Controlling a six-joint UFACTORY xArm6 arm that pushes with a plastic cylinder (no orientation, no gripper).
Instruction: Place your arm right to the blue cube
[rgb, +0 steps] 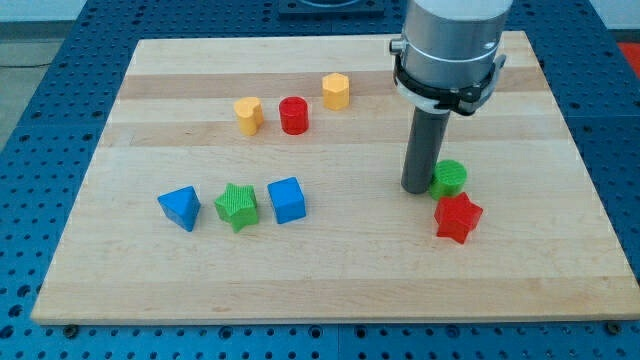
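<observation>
Wooden board (330, 290) on blue pegboard held eight blocks: two yellow, two green, two red and two blue. With no jaws to open or close, my tip (417, 188) touched the green cylinder (449, 178) at the view's right, well apart from the blue cube (287, 199) left of centre. Sweeping leftward too far risked knocking the cube into the green star (237, 207) just beside it.

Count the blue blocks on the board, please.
2: blue triangle at the view's left, blue cube right of the green star. None seem hidden.
</observation>
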